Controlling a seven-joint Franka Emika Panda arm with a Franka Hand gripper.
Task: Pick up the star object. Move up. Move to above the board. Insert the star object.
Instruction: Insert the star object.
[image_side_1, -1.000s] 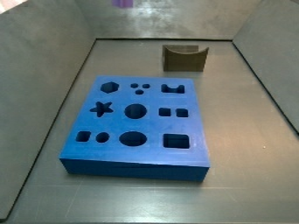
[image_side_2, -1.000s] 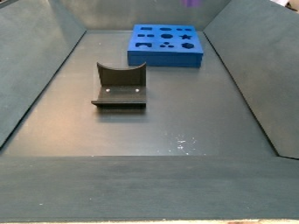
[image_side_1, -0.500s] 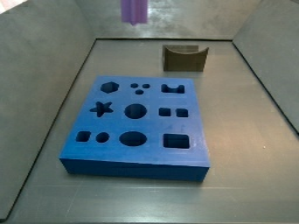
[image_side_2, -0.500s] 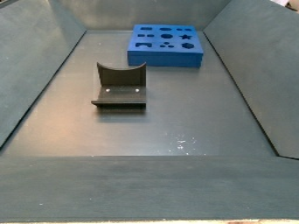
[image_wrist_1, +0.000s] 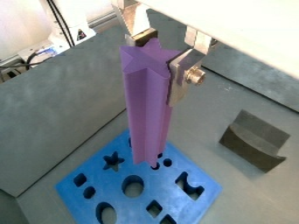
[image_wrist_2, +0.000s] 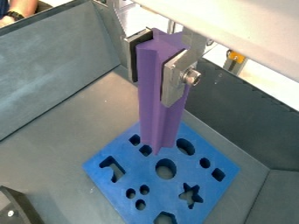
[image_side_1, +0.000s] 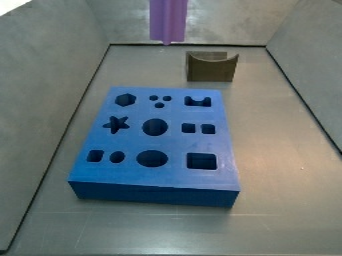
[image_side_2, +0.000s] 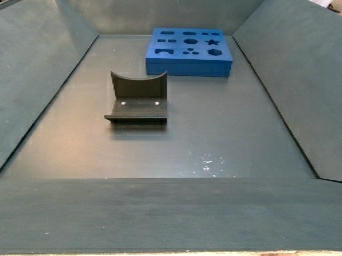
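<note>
Gripper (image_wrist_1: 158, 54) clamps the star (image_wrist_1: 146, 105) upright, high over the board (image_wrist_1: 211, 179). Centre on the star hole (image_wrist_1: 114, 161), match the points, then lower slowly.

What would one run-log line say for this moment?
hand: shut on star object | star object: upright, above board | star hole: empty | insert: not yet done

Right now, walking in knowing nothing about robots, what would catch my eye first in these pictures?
The tall purple star-shaped prism stands out first, held upright in the silver-fingered end effector high above the floor. Below it lies the thick blue slab with dark cut-out holes, flat on the grey floor. An olive-brown notched block sits apart from the slab, near the back wall in a side view.
</note>
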